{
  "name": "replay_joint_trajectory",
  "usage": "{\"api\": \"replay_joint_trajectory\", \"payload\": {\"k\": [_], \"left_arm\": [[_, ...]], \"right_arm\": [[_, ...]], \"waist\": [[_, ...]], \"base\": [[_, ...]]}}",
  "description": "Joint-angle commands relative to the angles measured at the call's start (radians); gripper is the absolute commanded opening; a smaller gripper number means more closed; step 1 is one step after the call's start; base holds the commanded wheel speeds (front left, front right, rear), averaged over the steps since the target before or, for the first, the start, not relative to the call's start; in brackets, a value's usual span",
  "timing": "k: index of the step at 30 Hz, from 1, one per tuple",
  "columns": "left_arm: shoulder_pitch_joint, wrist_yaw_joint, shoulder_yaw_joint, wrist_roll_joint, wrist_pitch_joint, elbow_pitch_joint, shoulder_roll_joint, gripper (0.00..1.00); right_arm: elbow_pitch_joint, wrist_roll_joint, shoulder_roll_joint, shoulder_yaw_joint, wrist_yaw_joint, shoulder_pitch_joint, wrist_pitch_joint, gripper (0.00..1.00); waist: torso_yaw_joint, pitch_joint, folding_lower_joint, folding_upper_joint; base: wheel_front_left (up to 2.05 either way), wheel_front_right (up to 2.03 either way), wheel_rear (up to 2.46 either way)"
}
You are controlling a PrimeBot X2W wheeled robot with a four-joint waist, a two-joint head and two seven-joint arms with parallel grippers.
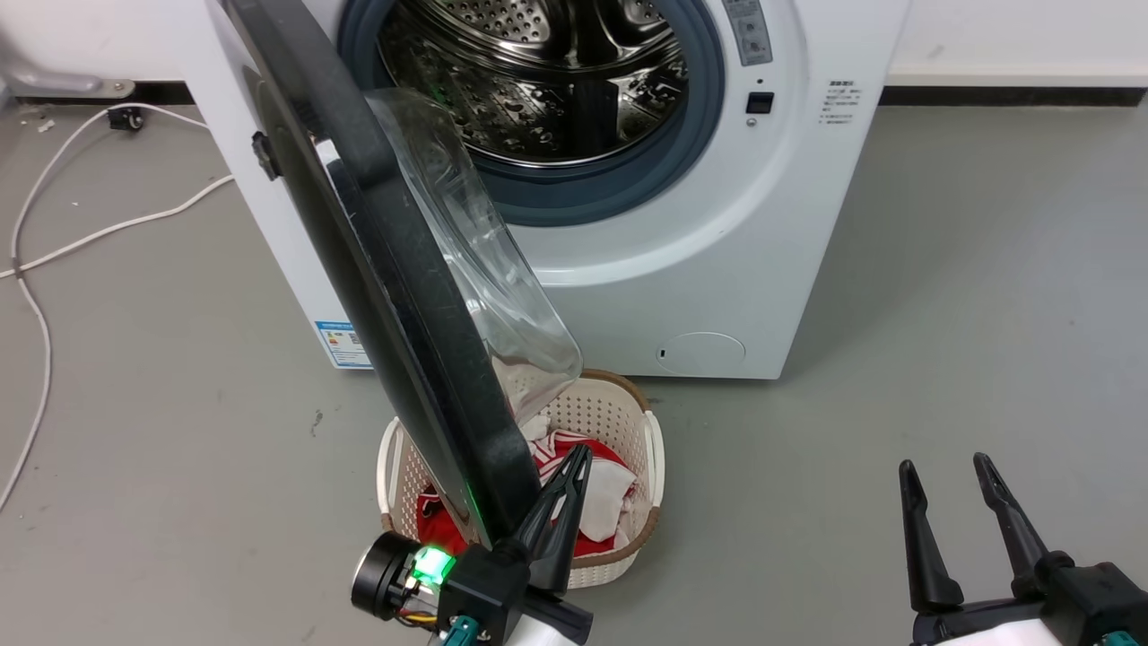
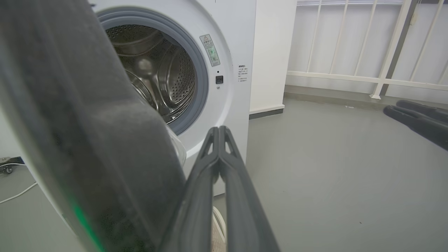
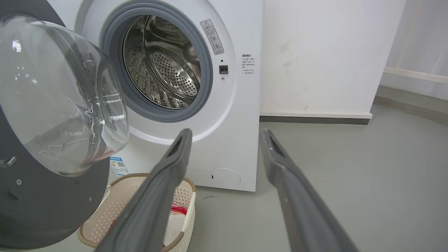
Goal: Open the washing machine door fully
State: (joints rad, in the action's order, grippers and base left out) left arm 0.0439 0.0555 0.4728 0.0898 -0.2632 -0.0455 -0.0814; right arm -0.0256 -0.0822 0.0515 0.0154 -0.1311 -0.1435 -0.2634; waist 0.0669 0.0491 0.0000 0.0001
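left gripper (image 1: 581, 453) together — seemingly touching washing machine door (image 1: 386, 296) edge | right gripper (image 1: 944, 464) apart

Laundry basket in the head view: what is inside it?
Red and white cloth lies in the cream basket. The open washing machine door and the left gripper cover part of it, so anything there cannot be seen.

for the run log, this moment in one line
door: partly open | left gripper: shut, beside door edge | right gripper: open, clear of door
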Motion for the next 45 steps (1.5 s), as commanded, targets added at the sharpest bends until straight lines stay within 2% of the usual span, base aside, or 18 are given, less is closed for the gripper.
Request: {"api": "replay_joint_trajectory", "payload": {"k": [1, 16, 24, 36, 38, 39, 45], "left_arm": [[-0.012, 0.003, -0.018, -0.001, -0.002, -0.006, -0.003, 0.0], [-0.109, 0.01, -0.087, -0.02, -0.002, 0.05, -0.011, 0.0], [-0.133, 0.029, -0.164, -0.005, -0.002, 0.075, -0.025, 0.0], [-0.161, 0.057, -0.35, 0.031, -0.002, 0.09, -0.042, 0.0], [-0.162, 0.057, -0.391, 0.047, -0.002, 0.089, -0.04, 0.0], [-0.152, 0.049, -0.445, 0.065, -0.002, 0.083, -0.032, 0.0], [-0.094, 0.041, -0.528, 0.055, -0.002, 0.047, -0.029, 0.0]], "right_arm": [[0.002, -0.005, -0.003, -0.001, 0.001, -0.001, -0.002, 1.0], [0.009, -0.018, -0.002, 0.01, 0.001, -0.035, -0.002, 1.0], [0.013, -0.023, -0.002, 0.002, 0.001, -0.036, -0.002, 1.0], [0.01, -0.009, -0.002, 0.002, 0.001, -0.021, -0.002, 1.0], [0.01, -0.005, -0.002, 0.002, 0.001, -0.014, -0.002, 1.0], [0.01, 0.003, -0.002, 0.001, 0.001, -0.002, -0.002, 1.0], [0.006, 0.016, -0.002, -0.004, 0.001, 0.019, -0.002, 1.0]], "waist": [[0.006, -0.003, 0.0, -0.0001], [0.121, -0.029, 0.0, -0.0001], [0.205, -0.015, 0.0, -0.0001], [0.273, 0.024, 0.0, -0.0001], [0.278, 0.034, 0.0, -0.0001], [0.282, 0.052, 0.0, -0.0001], [0.283, 0.1, 0.0, -0.0001]], "base": [[0.0, 0.0, 0.0], [0.0, 0.0, 0.0], [0.0, 0.0, 0.0], [0.0, 0.0, 0.0], [0.0, 0.0, 0.0], [0.0, 0.0, 0.0], [0.0, 0.0, 0.0]]}}
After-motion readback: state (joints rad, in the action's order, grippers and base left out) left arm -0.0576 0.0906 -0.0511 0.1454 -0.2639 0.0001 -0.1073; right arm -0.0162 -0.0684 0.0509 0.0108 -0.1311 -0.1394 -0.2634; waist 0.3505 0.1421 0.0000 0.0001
